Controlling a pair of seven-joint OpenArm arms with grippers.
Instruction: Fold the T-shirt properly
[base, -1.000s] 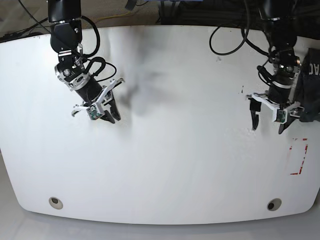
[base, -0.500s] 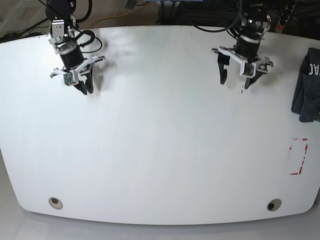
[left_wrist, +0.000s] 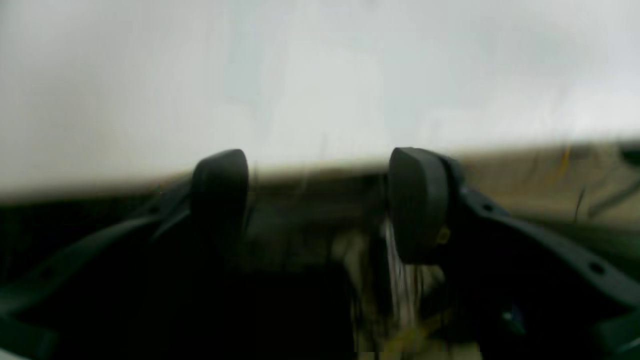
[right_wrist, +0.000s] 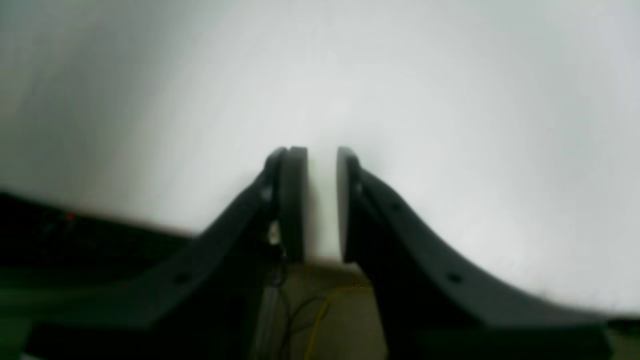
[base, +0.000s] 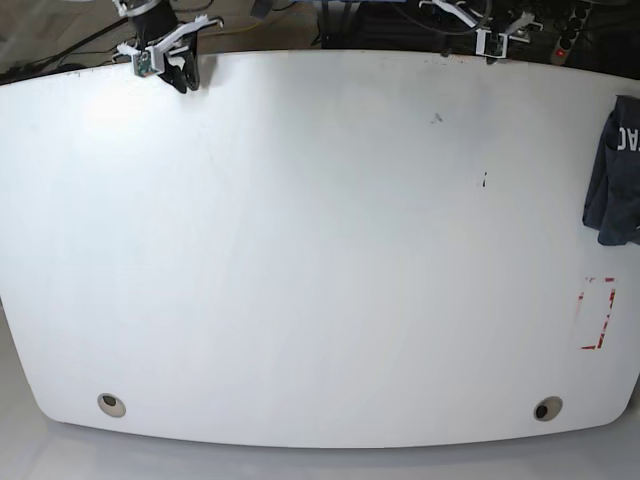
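The T-shirt (base: 615, 170) lies folded in a dark slate-blue bundle at the table's right edge, white lettering showing, partly cut off by the frame. My left gripper (base: 487, 38) is at the far edge of the table, top right, far from the shirt. In the left wrist view it (left_wrist: 320, 200) is open and empty over the table's edge. My right gripper (base: 183, 72) is at the far left corner. In the right wrist view it (right_wrist: 321, 200) is nearly shut with a narrow gap and nothing between its fingers.
The white table (base: 320, 260) has a red tape rectangle (base: 597, 313) near the right edge below the shirt, two round holes (base: 112, 405) (base: 546, 409) near the front edge, and small dark marks (base: 485, 180). Cables lie behind the far edge.
Both arms have drawn back from the middle of the table to its far edge. The left gripper left the shirt's side. The shirt has not moved.
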